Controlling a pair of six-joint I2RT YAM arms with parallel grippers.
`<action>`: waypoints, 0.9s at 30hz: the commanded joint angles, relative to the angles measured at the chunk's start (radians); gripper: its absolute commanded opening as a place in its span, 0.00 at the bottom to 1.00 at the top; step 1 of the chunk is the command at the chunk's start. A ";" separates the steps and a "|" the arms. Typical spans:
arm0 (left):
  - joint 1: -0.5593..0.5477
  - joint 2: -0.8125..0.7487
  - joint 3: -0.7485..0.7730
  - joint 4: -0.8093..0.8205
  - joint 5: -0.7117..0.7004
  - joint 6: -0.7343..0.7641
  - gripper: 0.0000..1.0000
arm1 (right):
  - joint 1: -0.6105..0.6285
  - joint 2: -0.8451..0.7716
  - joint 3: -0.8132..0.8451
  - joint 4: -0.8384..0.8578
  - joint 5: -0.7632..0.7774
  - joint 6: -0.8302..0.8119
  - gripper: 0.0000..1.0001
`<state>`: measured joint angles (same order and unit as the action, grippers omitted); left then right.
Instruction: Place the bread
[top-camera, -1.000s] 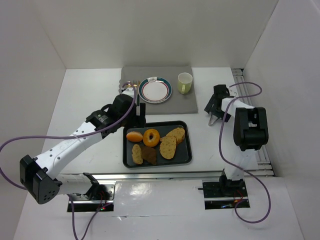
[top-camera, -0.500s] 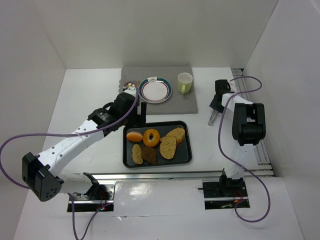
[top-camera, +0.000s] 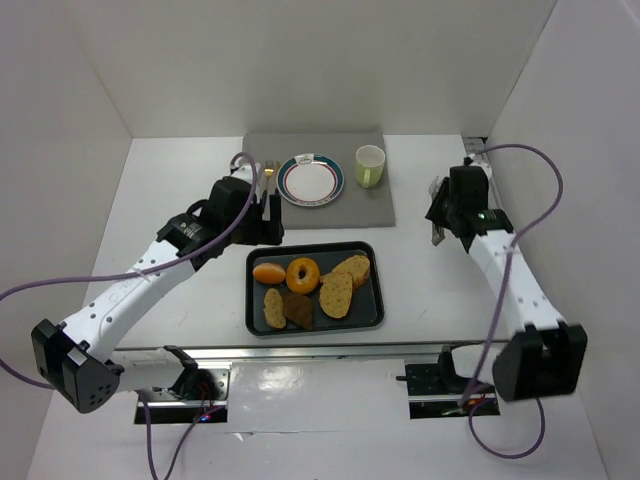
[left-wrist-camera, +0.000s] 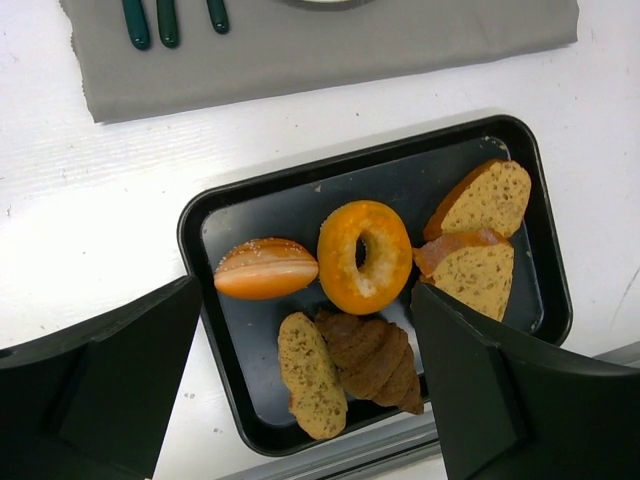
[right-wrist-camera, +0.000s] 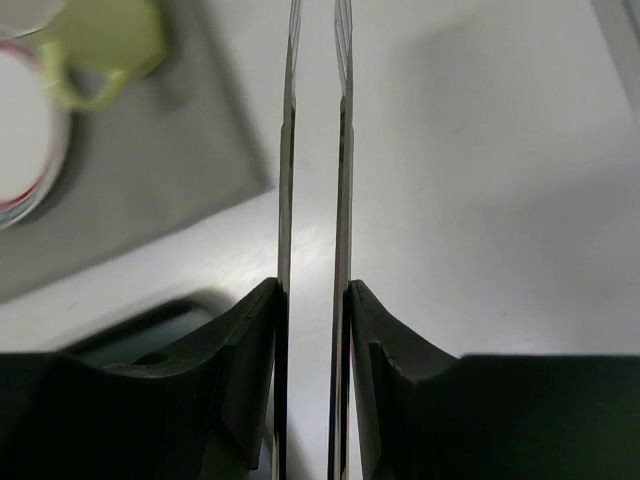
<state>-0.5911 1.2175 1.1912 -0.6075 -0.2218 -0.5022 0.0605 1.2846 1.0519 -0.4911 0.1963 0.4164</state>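
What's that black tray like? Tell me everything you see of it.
The tray is a shallow black rectangle with rounded corners and a raised rim, seemingly metal. It lies flat on the white table, beside the grey cloth but apart from it. Inside lie a bun, a ring doughnut, a croissant and three bread slices.

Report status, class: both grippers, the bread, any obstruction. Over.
Left gripper open, empty. Right gripper shut on thin metal tongs. Six bread pieces untouched in black rectangular tray. Nothing blocking them.
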 joint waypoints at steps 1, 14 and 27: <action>0.049 0.017 0.070 -0.007 0.081 0.010 1.00 | 0.054 -0.174 -0.015 -0.188 -0.110 -0.037 0.40; 0.267 0.053 0.111 -0.077 0.182 -0.002 1.00 | 0.637 -0.214 0.069 -0.351 -0.359 0.047 0.46; 0.408 -0.073 0.078 -0.077 0.257 0.034 1.00 | 0.886 0.168 0.339 -0.299 -0.228 -0.160 0.53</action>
<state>-0.2016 1.1755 1.2613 -0.6903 0.0040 -0.4965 0.9550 1.4185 1.3048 -0.8242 -0.0540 0.3527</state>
